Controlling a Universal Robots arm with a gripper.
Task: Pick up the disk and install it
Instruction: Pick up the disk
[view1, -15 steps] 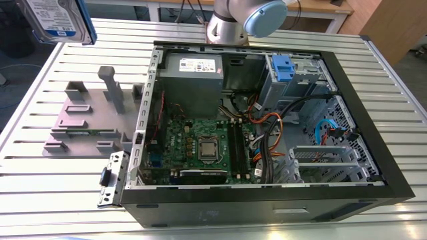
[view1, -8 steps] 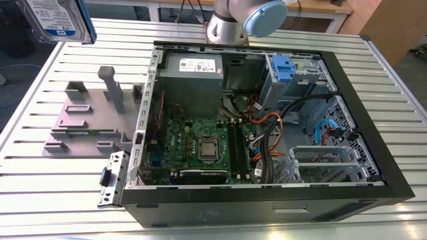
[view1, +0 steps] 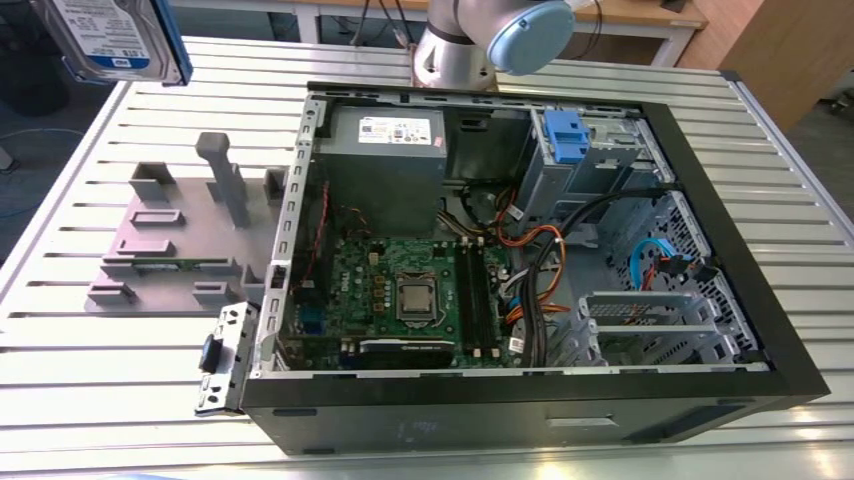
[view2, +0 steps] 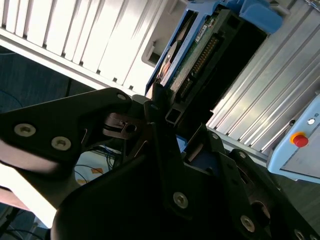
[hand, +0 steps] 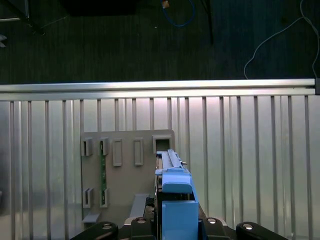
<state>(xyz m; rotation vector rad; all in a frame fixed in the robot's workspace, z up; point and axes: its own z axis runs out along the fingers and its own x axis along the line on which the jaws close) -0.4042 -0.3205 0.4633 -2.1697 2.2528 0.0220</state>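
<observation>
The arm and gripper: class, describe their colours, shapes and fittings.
The arm is a silver-grey tube with a round light-blue joint cap. The gripper is black: flat angular link plates joined by silver screws.

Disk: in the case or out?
Out. In the exterior view the disk hangs in the air, clear of the open case; in the second wrist view the gripper grips it.

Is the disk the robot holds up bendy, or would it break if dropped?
Probably stiff: the disk looks like a flat metal slab in a blue frame, so likely heavy for its size. Maybe fragile: a bare circuit board and connector show underneath.
</observation>
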